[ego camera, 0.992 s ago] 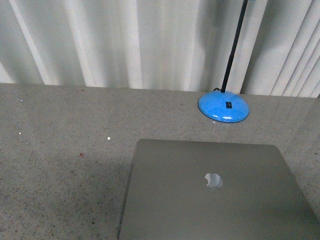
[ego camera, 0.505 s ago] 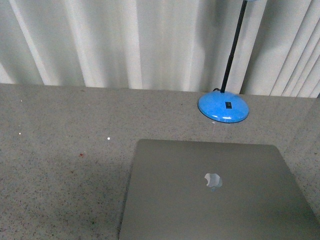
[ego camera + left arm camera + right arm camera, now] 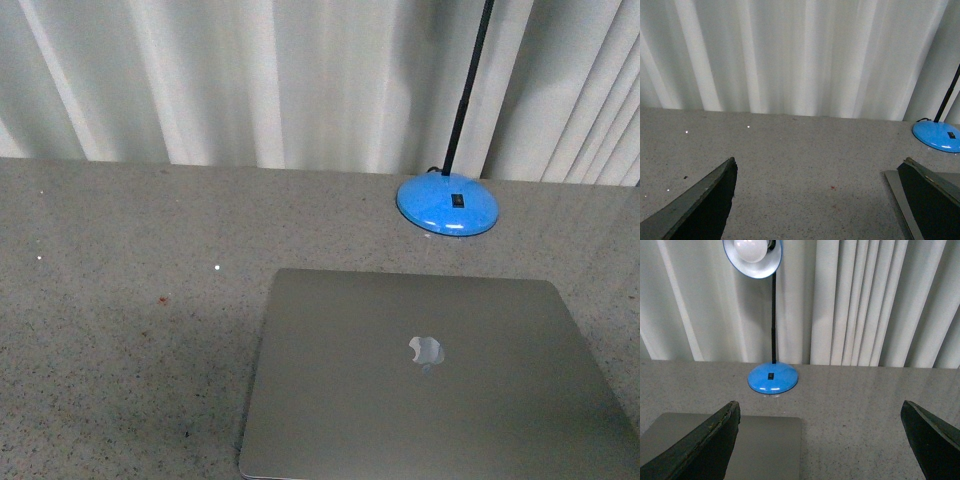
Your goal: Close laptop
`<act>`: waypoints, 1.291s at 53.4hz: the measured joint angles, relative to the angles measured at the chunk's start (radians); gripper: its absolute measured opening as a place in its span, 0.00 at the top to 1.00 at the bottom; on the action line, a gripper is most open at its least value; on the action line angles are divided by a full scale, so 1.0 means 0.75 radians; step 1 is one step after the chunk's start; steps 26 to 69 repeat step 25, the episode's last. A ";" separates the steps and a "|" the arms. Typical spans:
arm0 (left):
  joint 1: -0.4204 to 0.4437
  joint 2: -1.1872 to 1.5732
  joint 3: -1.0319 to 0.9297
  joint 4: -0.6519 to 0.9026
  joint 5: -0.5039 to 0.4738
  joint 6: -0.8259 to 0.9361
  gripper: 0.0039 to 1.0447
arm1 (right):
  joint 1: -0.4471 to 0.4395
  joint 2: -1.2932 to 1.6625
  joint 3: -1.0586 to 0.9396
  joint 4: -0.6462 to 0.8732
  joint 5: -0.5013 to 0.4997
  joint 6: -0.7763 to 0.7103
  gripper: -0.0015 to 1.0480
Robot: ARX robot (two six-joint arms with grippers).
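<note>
Nearest the robot, the laptop (image 3: pixel 430 375) lies flat and fully closed on the speckled grey stone-like table (image 3: pixel 120 300), toward its right side in the front view. Its lid is smooth matte silver-grey metal with rounded corners and a pale apple logo (image 3: pixel 426 350) at its middle. A corner of the same lid shows in the right wrist view (image 3: pixel 760 445), and a thin sliver of its edge in the left wrist view (image 3: pixel 900 200).

The left gripper (image 3: pixel 820 200) has its dark wedge-shaped fingers (image 3: pixel 700 205) spread wide apart, holding nothing, above bare tabletop. The right gripper (image 3: pixel 820 445) likewise stands wide apart and empty, one finger (image 3: pixel 700 445) over the laptop's corner.

Beyond the laptop stands a desk lamp with a glossy blue domed base (image 3: pixel 447 205), a thin black stem (image 3: pixel 773 325), and a blue shade around a white bulb (image 3: pixel 751 250). Farthest back hang pale, vertically pleated curtains (image 3: pixel 250 80).
</note>
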 joint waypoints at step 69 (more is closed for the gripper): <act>0.000 0.000 0.000 0.000 0.000 0.000 0.06 | 0.000 0.000 0.000 0.000 0.000 0.000 0.07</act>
